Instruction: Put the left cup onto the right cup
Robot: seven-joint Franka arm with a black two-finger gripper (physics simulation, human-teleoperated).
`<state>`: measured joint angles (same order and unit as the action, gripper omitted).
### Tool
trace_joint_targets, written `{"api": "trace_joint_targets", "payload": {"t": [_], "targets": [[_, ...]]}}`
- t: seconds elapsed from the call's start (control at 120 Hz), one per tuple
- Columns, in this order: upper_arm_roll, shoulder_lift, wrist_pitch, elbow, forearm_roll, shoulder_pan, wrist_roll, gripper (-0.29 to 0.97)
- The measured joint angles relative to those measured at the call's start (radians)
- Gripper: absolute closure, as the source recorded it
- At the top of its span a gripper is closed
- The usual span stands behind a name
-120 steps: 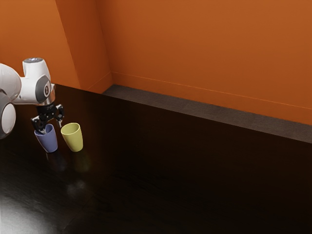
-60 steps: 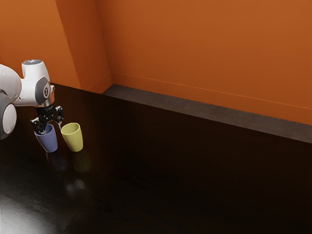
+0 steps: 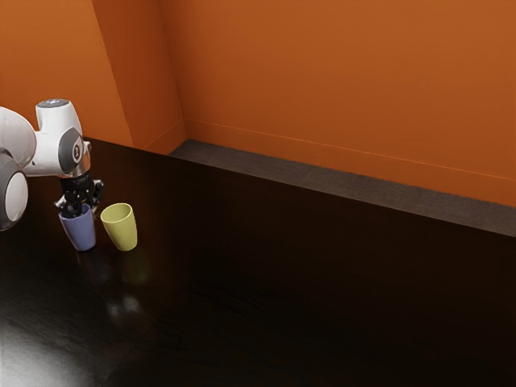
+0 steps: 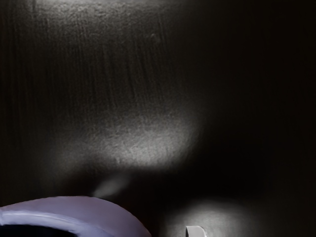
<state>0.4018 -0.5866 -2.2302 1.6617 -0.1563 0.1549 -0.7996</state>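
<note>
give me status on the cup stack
Gripper at purple cup rim. Purple cup upright on table, not yet stacked. Yellow-green cup upright beside it, apart. Nothing between the cups.

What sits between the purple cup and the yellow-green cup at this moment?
Nothing. In the exterior view the purple cup and the yellow-green cup stand apart, with only a narrow strip of bare dark table between them.
</note>
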Motion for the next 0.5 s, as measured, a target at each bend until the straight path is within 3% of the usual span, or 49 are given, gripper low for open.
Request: {"api": "trace_joint_targets", "payload": {"t": [0.15,0.5], "targets": [[0.000,0.001,0.001,0.000,0.001,0.000,0.000,0.74],[0.002,0.029,0.024,0.010,0.006,-0.004,-0.005,0.78]]}}
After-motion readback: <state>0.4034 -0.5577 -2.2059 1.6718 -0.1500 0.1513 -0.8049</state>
